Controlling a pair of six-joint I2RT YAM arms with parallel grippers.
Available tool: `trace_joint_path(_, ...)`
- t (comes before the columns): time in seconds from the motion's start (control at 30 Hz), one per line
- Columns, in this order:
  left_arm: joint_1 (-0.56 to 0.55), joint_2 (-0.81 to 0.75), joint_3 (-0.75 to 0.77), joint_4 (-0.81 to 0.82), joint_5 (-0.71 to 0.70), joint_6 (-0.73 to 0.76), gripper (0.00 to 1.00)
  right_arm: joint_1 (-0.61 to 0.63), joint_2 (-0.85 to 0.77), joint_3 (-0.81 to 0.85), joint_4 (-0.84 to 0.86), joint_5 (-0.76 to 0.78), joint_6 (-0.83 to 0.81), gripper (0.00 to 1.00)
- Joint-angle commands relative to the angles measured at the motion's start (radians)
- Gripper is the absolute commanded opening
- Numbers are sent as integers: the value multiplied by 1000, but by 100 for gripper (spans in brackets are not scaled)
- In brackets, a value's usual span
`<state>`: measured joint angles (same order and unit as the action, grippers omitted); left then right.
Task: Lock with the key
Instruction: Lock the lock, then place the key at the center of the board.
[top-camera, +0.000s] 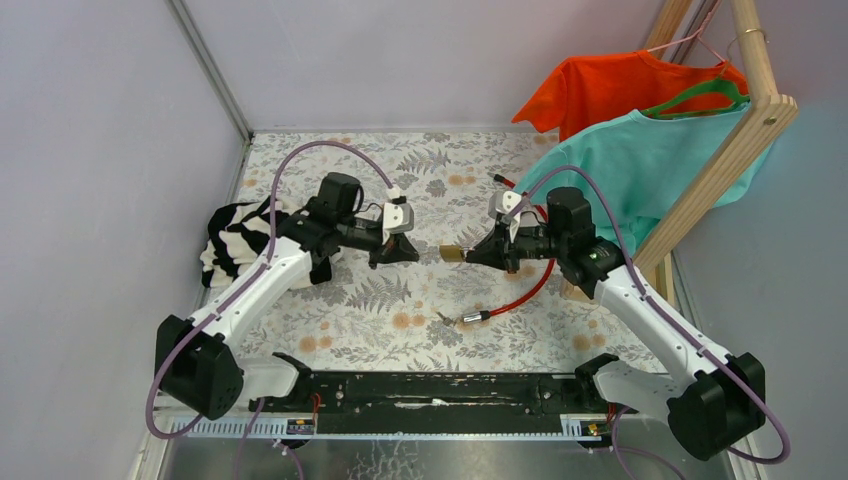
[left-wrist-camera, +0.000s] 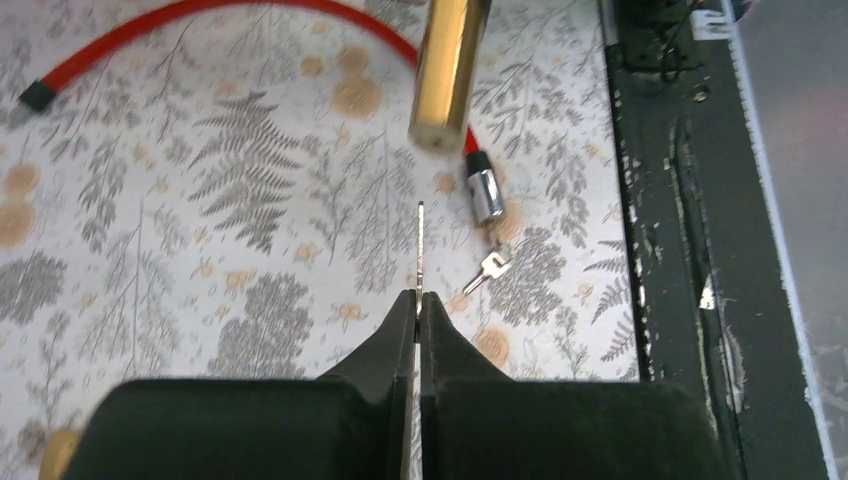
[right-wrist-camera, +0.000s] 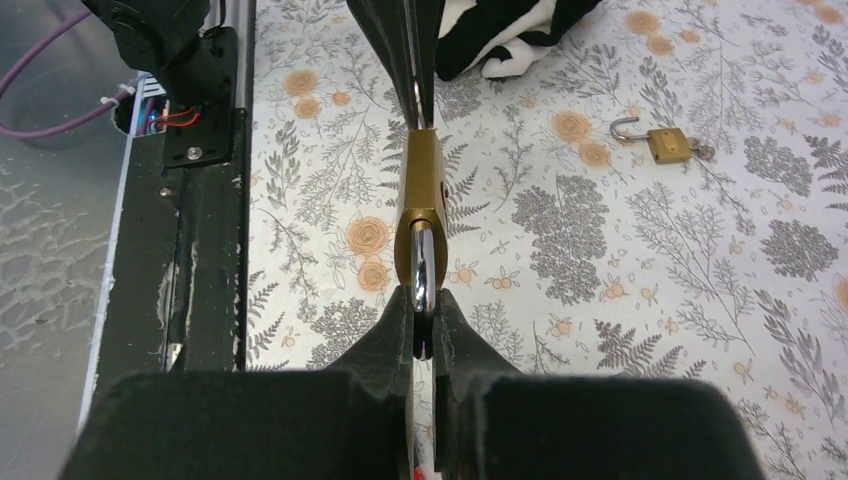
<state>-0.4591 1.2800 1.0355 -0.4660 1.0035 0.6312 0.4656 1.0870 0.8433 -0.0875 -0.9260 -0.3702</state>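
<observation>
1. Step in hand, as judged: lining up the key (left-wrist-camera: 420, 250) with the padlock (right-wrist-camera: 423, 175), before insertion. Nothing turned yet, by the look of it.
2. At the left gripper (left-wrist-camera: 419, 295): pressed together on the key's head, with the thin blade edge-on and pointing forward.
3. At the right gripper (right-wrist-camera: 424, 295): pinching the padlock by its shackle (right-wrist-camera: 424, 265), held in mid-air above the table with the body end toward the key.
4. From the left wrist: blade tip short of the brass end and a little to one side. From the right wrist: looks nearly touching. Cannot tell for certain whether contact is made.
5. Next move calls for a small sideways correction, then a straight push along the blade's line. Needs a steady hold on the shackle, or the body may swing away.
6. Materials:
   - Padlock: polished brass, blocky with rounded corners. Shackle: bright steel loop, smooth and liable to slip.
   - Key: flat, thin metal, likely to bend or twist if pushed off-axis.
7. Lying on the floral cloth (right-wrist-camera: 620, 300): a red cable (top-camera: 527, 293) with a shiny metal ferrule (left-wrist-camera: 485, 195), a spare key (left-wrist-camera: 490, 268) just beside it, and a second padlock (right-wrist-camera: 668, 145) with its shackle open.
</observation>
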Motion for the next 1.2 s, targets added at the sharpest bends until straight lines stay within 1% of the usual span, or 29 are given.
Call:
trace_joint_path(0.0,48,-33,-29,-78,-50,77,0,-23,-38,19,28,-13,-33,0)
trace_joint_path(0.1,50,-54,-69,-87,-134,108,0,-23,-31,18,25,-6,-34,0)
trace_joint_path(0.17,50,-59,-97,-100,-234,127,0,-23,-27,19,22,4,-35,0)
trace_joint_path(0.2,50,-59,-115,-105,-320,142,0,-23,-26,18,23,8,-35,0)
trace_joint_path(0.3,49,-54,-168,-114,-493,164,0,-23,-17,16,27,10,-28,0)
trace_joint_path(0.4,50,-58,-218,-101,-590,164,0,-24,-5,15,28,12,-28,0)
trace_joint_path(0.6,41,-74,-337,-7,-668,148,0,-23,9,12,30,11,-23,0)
trace_joint_path(0.7,32,-49,-358,17,-687,120,0,-23,18,10,36,10,-18,0)
trace_joint_path(0.8,22,-18,-363,27,-690,89,4,-23,27,10,38,5,-9,0)
trace_joint_path(0.87,11,5,-370,41,-697,73,7,-23,32,9,41,0,-9,0)
trace_joint_path(0.93,-3,18,-377,55,-718,52,12,-23,35,10,40,3,-9,0)
trace_joint_path(1.07,-14,19,-387,70,-734,40,20,-23,37,7,42,3,-10,0)
trace_joint_path(1.17,-18,-2,-374,50,-736,33,33,-23,42,7,42,2,-10,0)
